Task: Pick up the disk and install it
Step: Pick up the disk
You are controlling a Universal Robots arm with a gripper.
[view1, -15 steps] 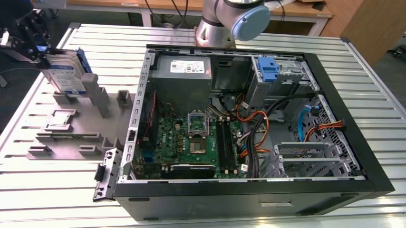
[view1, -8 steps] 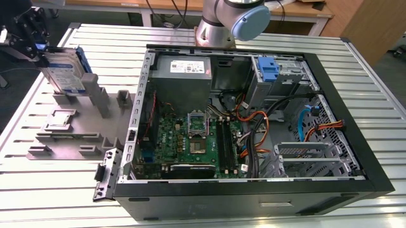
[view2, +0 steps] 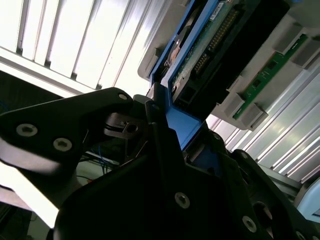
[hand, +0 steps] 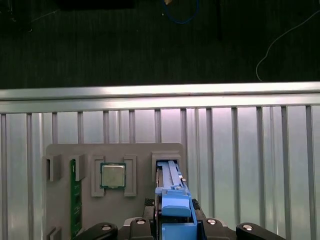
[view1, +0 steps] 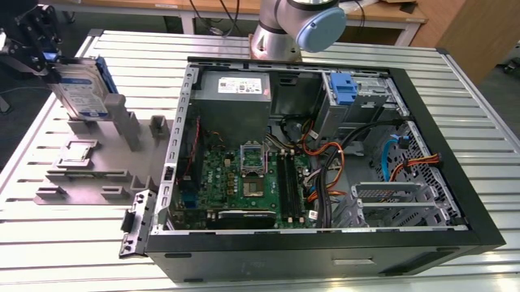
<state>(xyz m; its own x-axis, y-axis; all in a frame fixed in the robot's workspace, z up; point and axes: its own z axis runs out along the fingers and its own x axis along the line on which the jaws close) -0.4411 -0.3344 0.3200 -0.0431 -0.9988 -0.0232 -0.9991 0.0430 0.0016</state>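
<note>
The disk — rigid, dense, shock-sensitive.
Your gripper seemingly clamps its blue-framed edge — hold there, never the faces.

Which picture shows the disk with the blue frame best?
The exterior view: the flat silver-grey disk in its blue plastic carrier shows its labelled face, the black gripper gripping its top. The second wrist view shows its green circuit-board side; the first wrist view, its blue edge.

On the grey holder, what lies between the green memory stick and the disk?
A processor chip lies between the memory stick and the disk, as the first wrist view shows.
</note>
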